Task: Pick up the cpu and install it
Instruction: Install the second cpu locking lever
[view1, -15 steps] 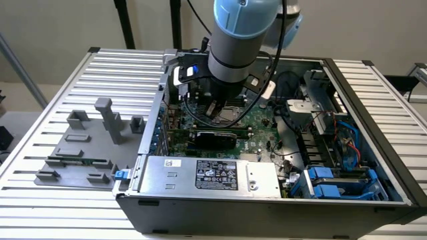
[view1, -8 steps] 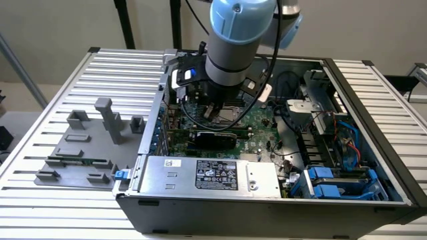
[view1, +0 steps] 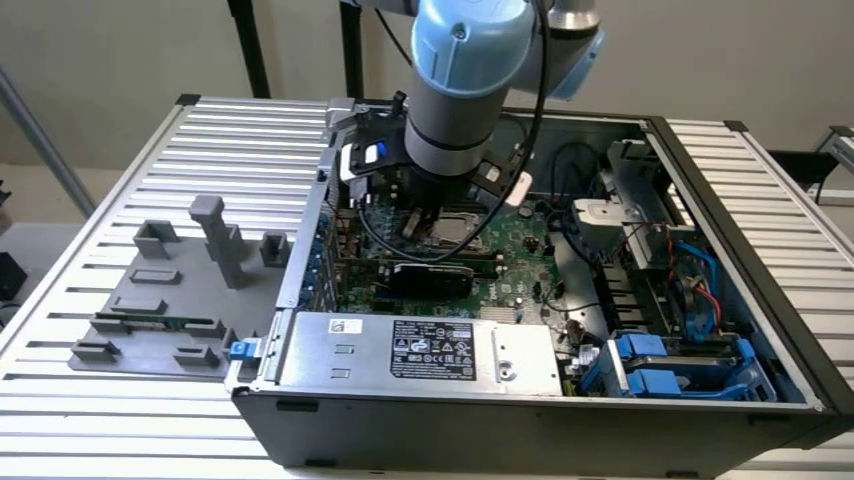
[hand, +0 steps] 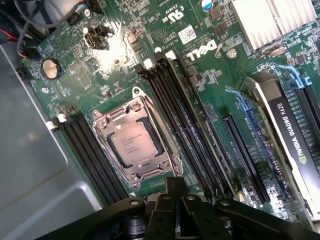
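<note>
Slatted aluminium tabletop (view1: 80, 400) under everything, pale wall behind. Nearest the front edge, an open grey computer case (view1: 534, 420), lying on its side. Just inside its front wall, a silver power supply (view1: 420, 348) with a black label. To the exterior view's right of that, blue drive brackets (view1: 667, 365) in the case's near corner. Beside the case, toward the exterior view's left edge of the tabletop, a grey plastic fixture (view1: 160, 300) with upright blocks.

Further in, past the power supply, a green motherboard (hand: 100, 65). Black graphics card (hand: 292, 135) marked NVIDIA Quadro slotted along one side, black memory slots (hand: 190, 125) either side of the socket. Silver heatsink (hand: 270, 20) at one corner of the board.

Mid-board, the metal socket frame (hand: 135, 142), with the cpu (hand: 131, 143) lying flat inside it, silvery top up, already seated. Load frame closed down around the chip's edges.

Just to the exterior view's left of the socket, the gripper (hand: 172, 192), black fingers (hand: 175, 187) pressed together, fully closed and holding nothing. In the exterior view, same gripper (view1: 430, 222) hanging from the blue and grey arm (view1: 461, 70), poised over the middle of the case.

Beyond, the rear wall of the case and black stand posts (view1: 247, 45) against the wall.
</note>
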